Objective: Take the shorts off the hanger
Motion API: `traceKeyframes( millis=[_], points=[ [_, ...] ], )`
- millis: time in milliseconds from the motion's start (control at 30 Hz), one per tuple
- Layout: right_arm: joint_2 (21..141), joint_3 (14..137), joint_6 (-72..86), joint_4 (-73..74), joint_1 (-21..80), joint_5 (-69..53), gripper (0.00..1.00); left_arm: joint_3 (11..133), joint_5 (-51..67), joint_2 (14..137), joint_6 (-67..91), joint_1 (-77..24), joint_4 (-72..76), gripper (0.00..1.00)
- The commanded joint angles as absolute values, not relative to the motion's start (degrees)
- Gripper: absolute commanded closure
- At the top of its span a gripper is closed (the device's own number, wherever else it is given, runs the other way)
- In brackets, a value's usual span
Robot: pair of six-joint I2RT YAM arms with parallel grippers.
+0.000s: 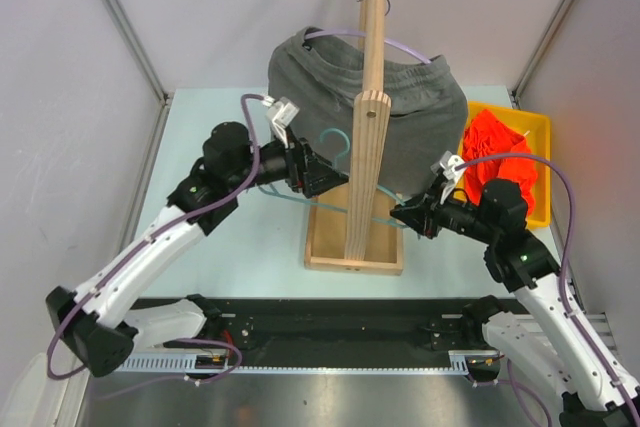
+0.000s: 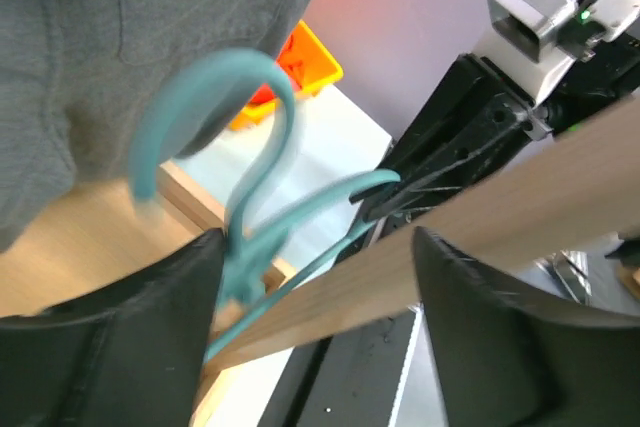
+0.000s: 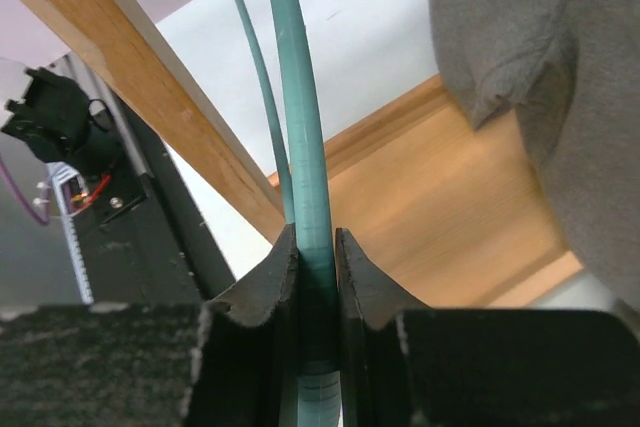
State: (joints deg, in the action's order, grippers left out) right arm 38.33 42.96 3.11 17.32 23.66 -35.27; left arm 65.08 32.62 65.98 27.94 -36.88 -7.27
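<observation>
Clamping teal hanger (image 3: pixel 305 197) tight between its fingers, right gripper (image 1: pixel 400 213) grips one arm of it beside wooden stand (image 1: pixel 368 117); left gripper (image 1: pixel 338 180) at hanger neck, fingers wide apart; grey shorts (image 1: pixel 425 117) hang on stand's far side; orange-red shorts (image 1: pixel 500 152) lie in yellow bin (image 1: pixel 537 125), far right.

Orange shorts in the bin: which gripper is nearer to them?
Right. The right gripper, clamped on the teal hanger, sits just left of the orange shorts. The left gripper is farther left, on the other side of the wooden post.
</observation>
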Motion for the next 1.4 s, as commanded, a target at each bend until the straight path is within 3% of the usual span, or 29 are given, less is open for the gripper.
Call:
traceKeyframes(
  millis=[0,233,533,900,1367],
  points=[
    [34.29,43.24,-3.06,18.10,23.03,-29.36,1.00,66.36,23.07,57.33,25.49,-37.53,-14.04,0.14],
    [25.06,43.33,-5.36,21.70,19.96,-28.39,1.00,61.88,9.25,45.45,24.00,-37.53,-19.59,0.11],
    [13.10,45.34,-2.37,19.96,19.34,-20.49,1.00,59.59,2.99,38.59,23.55,-37.53,-22.15,0.10],
    [20.39,56.25,-4.74,14.69,19.69,-17.31,1.00,58.71,5.54,39.29,25.40,-37.44,-21.44,0.08],
    [27.07,61.08,-14.15,14.32,19.78,-31.29,1.00,59.86,3.69,37.44,24.17,-37.44,-24.08,0.07]
  ],
)
